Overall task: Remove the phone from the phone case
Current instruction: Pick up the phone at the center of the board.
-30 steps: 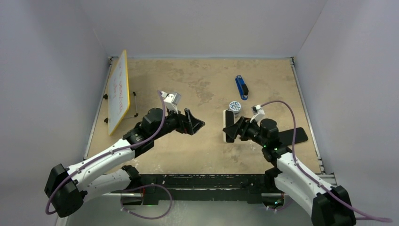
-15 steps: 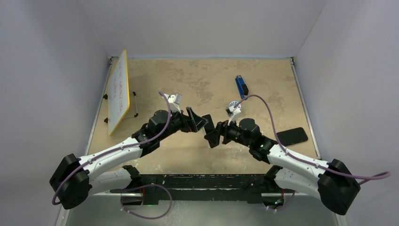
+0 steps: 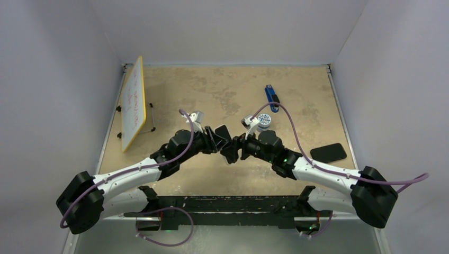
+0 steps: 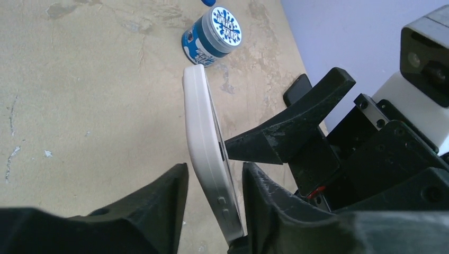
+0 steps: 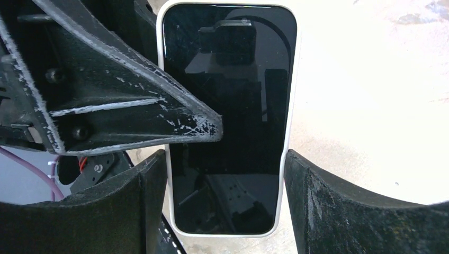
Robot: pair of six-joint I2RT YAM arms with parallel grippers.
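The phone (image 5: 233,79) has a black screen and sits in a white phone case (image 4: 204,132). It hangs above the table's middle (image 3: 226,142). My right gripper (image 5: 225,156) is shut on the case's two long edges near its lower end. My left gripper (image 4: 214,168) straddles the phone's thickness from the other side. One of its fingers (image 4: 270,201) lies against the screen side. Its other finger (image 4: 159,201) stands a small gap off the case's back. A right finger (image 4: 286,132) grips the case's far long edge in the left wrist view.
A blue and white round tub (image 3: 263,120) stands just behind the grippers. A blue oblong thing (image 3: 272,98) lies further back. A black flat slab (image 3: 328,152) lies at the right edge. A whiteboard (image 3: 133,103) leans at the left wall.
My right arm carried the cased phone left to the middle. My left arm came down to meet it, and its jaws narrowed around the phone.
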